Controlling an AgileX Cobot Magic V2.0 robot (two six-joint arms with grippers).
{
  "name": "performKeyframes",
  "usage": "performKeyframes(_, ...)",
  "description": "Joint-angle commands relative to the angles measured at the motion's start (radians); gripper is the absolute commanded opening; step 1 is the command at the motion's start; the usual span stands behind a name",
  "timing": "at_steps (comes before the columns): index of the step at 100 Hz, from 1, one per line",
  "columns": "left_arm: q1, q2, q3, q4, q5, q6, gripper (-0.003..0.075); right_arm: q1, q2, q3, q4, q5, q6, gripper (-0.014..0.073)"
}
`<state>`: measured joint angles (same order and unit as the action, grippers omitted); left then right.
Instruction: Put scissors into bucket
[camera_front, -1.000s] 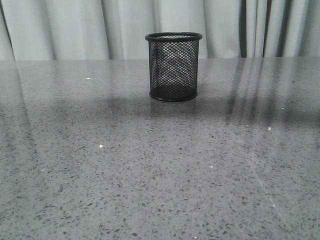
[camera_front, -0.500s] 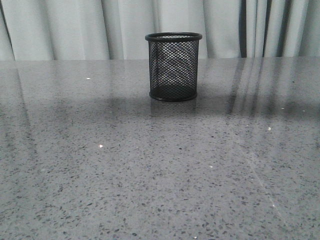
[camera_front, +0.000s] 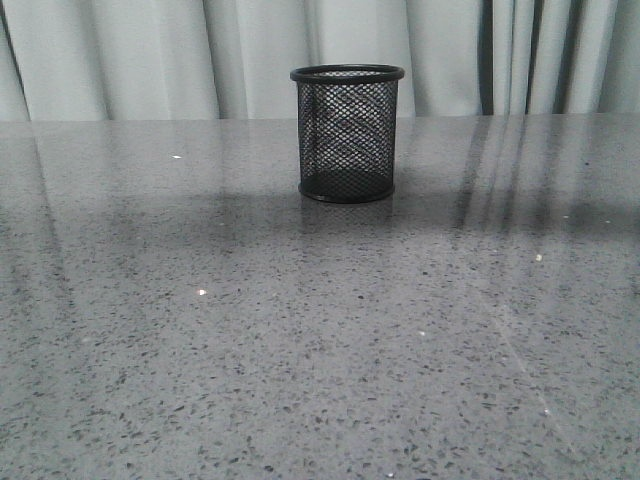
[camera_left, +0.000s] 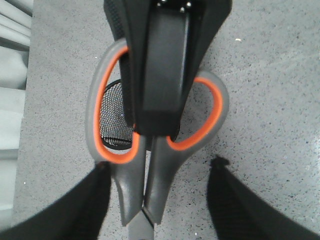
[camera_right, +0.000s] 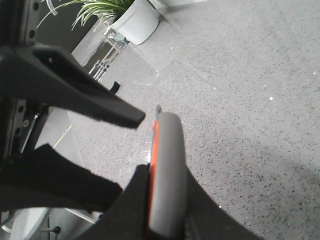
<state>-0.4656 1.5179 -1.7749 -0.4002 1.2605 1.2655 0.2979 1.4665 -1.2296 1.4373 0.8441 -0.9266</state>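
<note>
The left hand (camera_left: 160, 166) is spread wide, 1 dark finger (camera_left: 92, 197) on each side of the scissors (camera_left: 131, 192), gripping nothing. The scissors hang above the grey desk (camera_front: 300, 350), and their 2 orange-lined loops flank a black block that appears to be the right hand (camera_left: 156, 120), pinching them at the handles; the contact itself is hidden. Through the left loop shows the mesh bucket (camera_left: 114, 120), below the scissors. In the front view the bucket (camera_front: 347, 135) stands upright near the middle of the desk's far part.
</note>
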Motion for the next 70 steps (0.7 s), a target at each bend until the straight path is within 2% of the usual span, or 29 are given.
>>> performKeyframes(1, -0.008, -0.043, -0.034, -0.041, 0.002, -0.039, 0.047, -0.003, -0.033, -0.03, 0.054, 0.001, -0.019, -0.0073)
performKeyframes(20, 0.042, -0.048, -0.034, -0.032, 0.004, -0.11, 0.044, -0.03, -0.036, -0.057, -0.002, 0.003, -0.019, -0.0052)
performKeyframes(42, 0.189, -0.082, -0.034, -0.034, 0.006, -0.209, 0.0438, -0.078, -0.037, -0.149, -0.147, 0.008, 0.054, -0.0042)
performKeyframes(70, 0.348, -0.136, -0.034, -0.044, 0.01, -0.302, 0.0438, -0.115, -0.037, -0.316, -0.551, -0.006, 0.311, -0.0042)
